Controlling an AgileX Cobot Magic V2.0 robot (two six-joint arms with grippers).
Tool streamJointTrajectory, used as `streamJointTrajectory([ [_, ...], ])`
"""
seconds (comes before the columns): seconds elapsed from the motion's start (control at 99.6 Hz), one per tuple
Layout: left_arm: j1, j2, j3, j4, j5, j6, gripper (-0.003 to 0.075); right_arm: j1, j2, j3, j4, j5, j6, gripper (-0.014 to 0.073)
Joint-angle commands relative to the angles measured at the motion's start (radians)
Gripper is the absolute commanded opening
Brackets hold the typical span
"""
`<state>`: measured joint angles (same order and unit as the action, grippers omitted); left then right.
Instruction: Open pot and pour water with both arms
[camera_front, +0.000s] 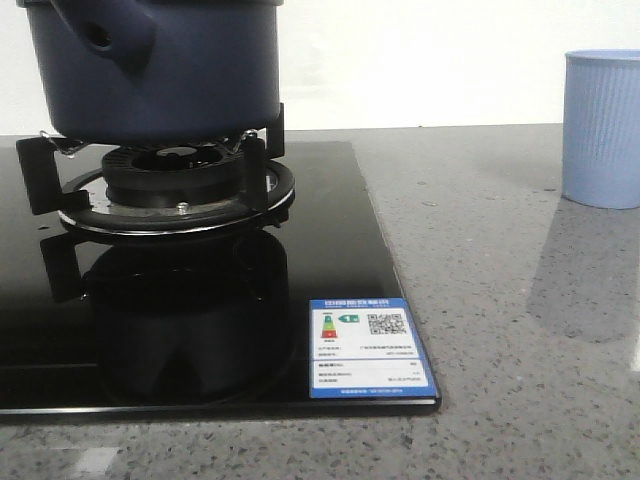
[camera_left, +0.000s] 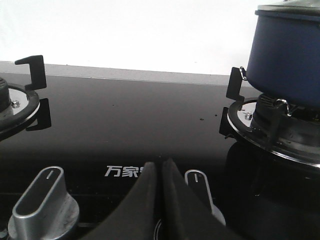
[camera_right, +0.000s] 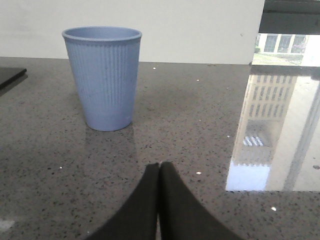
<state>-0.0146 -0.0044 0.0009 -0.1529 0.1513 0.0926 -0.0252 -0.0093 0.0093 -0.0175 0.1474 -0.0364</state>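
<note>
The dark navy-blue pot (camera_front: 165, 65) stands on the black burner grate of the glass hob, its stubby handle with a round hole (camera_front: 110, 40) facing the camera. It also shows in the left wrist view (camera_left: 287, 57), with a metal-rimmed lid edge (camera_left: 290, 11) on top. My left gripper (camera_left: 160, 167) is shut and empty, low over the hob's front near the knobs, well short of the pot. My right gripper (camera_right: 159, 167) is shut and empty over the grey counter, short of the ribbed light-blue cup (camera_right: 104, 77). Neither arm shows in the front view.
The black glass hob (camera_front: 330, 300) carries an energy label (camera_front: 370, 350) at its front corner. The cup (camera_front: 602, 128) stands on the speckled counter right of the hob. Silver knobs (camera_left: 42, 200) and a second burner grate (camera_left: 30, 75) lie to the left.
</note>
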Motion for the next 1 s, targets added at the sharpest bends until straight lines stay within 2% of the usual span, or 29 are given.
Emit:
streamJointTrajectory([
  [0.0, 0.003, -0.027, 0.034, -0.009, -0.073, 0.001, -0.0019, -0.005, -0.019, 0.028, -0.009, -0.074, -0.007, -0.0067],
  [0.873, 0.003, -0.027, 0.034, -0.010, -0.095, 0.001, -0.0019, -0.005, -0.019, 0.027, -0.009, -0.086, -0.007, -0.0067],
  [0.994, 0.003, -0.027, 0.033, -0.090, -0.141, 0.001, -0.0019, -0.005, -0.019, 0.027, 0.017, -0.114, -0.007, -0.0067],
])
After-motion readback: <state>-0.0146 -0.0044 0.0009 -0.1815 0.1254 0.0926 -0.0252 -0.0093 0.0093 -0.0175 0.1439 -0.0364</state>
